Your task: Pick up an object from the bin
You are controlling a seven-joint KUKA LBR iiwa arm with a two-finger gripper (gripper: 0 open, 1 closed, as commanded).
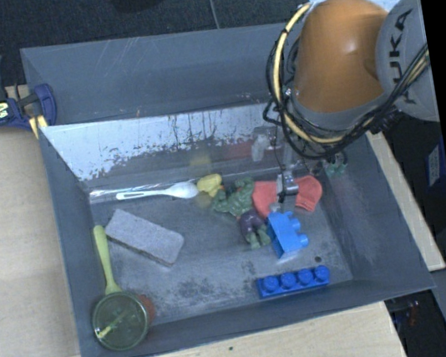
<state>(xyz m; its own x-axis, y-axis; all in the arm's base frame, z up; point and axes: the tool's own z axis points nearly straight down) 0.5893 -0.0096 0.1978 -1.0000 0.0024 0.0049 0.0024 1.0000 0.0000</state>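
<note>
We see the gripper (287, 191) lowered into the right half of the grey metal bin (189, 77), beneath the arm's smooth orange cover (344, 43). Whether it is released or clenched we cannot tell. It stands directly over a soft-looking red lump (312, 192), which shows on both sides of it, at its 9 and its 3 o'clock.

Just beside that lump, at 6 o'clock, lies a glossy blue stud brick (287, 235), tilted. Further along at 6, near the front wall, is a long flat blue brick (293, 280) with a row of studs.

At the gripper's 9 o'clock sit a knobbly green toy figure (234, 201) and a small dark purple piece (253, 228). Beyond them are a yellow blob (210, 185) and a white plastic spoon (158, 194).

Well apart, at 8 o'clock — a rough-grained grey rectangular block (144, 237) and a round green disc (120, 320) on a yellow-green handle.
</note>
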